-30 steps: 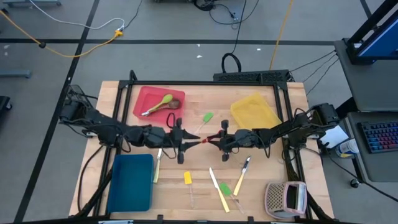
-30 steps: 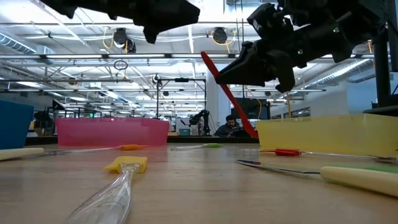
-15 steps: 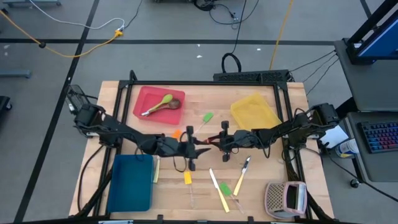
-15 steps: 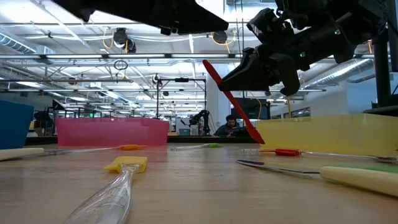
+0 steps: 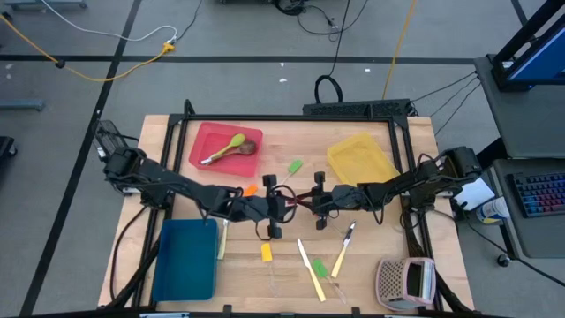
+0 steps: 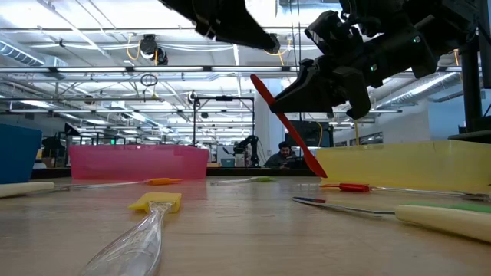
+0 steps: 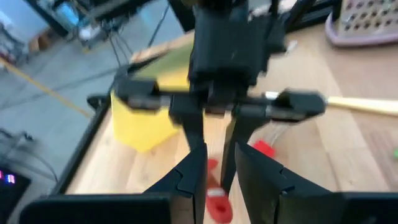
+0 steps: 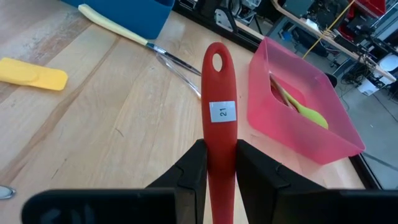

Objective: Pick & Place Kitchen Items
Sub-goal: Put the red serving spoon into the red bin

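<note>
A red spoon (image 5: 298,199) is in my right gripper (image 5: 311,201), which is shut on it above the table's middle. In the low view the spoon (image 6: 280,115) slants, its handle end up and its bowl (image 6: 311,162) down. My left gripper (image 5: 284,205) faces the right one from the table's left. Its fingers stand a narrow gap apart by the spoon's handle end (image 6: 254,78), touching nothing. In the left wrist view (image 7: 217,152) red shows between the fingers. A green and a brown spoon (image 5: 228,147) lie in the pink-red tray (image 5: 205,134). My right gripper pinches the red spoon's handle (image 8: 220,140) between its two fingers, below the white label and the hanging hole. The fingers lie along the handle, which sticks out past them toward the left gripper. The spoon is lifted clear and tilted, bowl end lowest.
A yellow tray (image 5: 362,157) stands at the far right and a blue tray (image 5: 185,258) at the near left. Spatulas (image 5: 294,166) (image 5: 266,253) and cream-handled knives (image 5: 311,269) (image 5: 345,237) lie on the wood. A perforated box (image 5: 406,281) sits at the near right corner.
My left gripper has gone toward the table's right edge, close up to the right gripper and the spoon's handle end. My right gripper and the spoon have kept still.
</note>
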Available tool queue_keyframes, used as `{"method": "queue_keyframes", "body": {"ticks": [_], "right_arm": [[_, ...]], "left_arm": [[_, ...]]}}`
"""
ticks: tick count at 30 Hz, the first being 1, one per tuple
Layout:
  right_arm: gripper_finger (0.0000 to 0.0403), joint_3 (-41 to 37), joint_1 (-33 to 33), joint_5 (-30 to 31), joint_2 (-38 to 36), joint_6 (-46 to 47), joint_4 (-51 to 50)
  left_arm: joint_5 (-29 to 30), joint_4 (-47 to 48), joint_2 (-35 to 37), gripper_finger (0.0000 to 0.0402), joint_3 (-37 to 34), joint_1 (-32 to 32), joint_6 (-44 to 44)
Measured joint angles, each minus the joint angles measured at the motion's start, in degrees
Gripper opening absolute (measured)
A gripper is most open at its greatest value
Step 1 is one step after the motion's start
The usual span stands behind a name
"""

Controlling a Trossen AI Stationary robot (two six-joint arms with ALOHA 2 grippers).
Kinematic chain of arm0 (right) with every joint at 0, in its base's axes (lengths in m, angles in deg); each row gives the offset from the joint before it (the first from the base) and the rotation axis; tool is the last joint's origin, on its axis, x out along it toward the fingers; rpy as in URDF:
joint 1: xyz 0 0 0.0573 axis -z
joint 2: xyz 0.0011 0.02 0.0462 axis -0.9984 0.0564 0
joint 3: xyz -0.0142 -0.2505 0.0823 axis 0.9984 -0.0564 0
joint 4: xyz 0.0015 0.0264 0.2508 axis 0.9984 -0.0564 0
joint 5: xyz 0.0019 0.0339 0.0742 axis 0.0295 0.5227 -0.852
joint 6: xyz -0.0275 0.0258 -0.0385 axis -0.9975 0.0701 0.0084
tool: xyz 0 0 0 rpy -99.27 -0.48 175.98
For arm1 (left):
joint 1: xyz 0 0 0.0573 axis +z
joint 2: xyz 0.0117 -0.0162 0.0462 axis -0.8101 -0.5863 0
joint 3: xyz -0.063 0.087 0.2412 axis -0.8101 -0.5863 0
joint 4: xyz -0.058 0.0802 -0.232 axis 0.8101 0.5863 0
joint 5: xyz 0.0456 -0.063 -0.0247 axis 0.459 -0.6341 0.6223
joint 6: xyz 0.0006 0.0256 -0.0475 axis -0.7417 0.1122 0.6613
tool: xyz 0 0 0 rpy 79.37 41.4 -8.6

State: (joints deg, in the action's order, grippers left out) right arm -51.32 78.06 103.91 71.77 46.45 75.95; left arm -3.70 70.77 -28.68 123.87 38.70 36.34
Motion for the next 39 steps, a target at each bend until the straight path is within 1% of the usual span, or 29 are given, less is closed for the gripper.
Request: {"method": "queue_keyframes", "body": {"ticks": [4,10,14,17,25,33,36,39], "right_arm": [[0.0063,0.0,0.0,0.0,0.0,-0.5,0.3],[0.0063,0.0,0.1,0.0,0.0,-0.6,0.2],[0.0063,0.0,0.1,0.0,0.0,-0.5,0.2],[0.0063,0.0,0.1,0.0,0.0,-0.5,0.2],[0.0063,0.0,0.1,-0.1,0.0,-0.5,-0.1],[0.0062,0.0,0.1,-0.1,0.0,-0.5,0.2],[0.0063,0.0,0.1,-0.1,0.0,-0.5,0.3],[0.0065,0.0,0.1,-0.1,0.0,-0.5,0.3]], "left_arm": [[1.7,-0.2,-0.2,0.0126,0.0,0.0,1.1],[1.6,0.6,-0.4,0.0189,0.0,0.0,4.9],[1.5,3.7,-0.7,0.0204,0.0,0.0,5.4],[1.4,5.5,-1.8,0.0199,0.0,-0.1,6.8],[1.5,3.9,-5.1,0.0176,0.0,0.0,6.4],[1.3,2.7,-5.5,0.0162,0.0,1.0,6.6],[1.2,2.8,-5.5,0.0149,0.0,1.7,6.6],[-0.4,3.3,-5.5,0.0129,0.0,2.4,6.7]]}}
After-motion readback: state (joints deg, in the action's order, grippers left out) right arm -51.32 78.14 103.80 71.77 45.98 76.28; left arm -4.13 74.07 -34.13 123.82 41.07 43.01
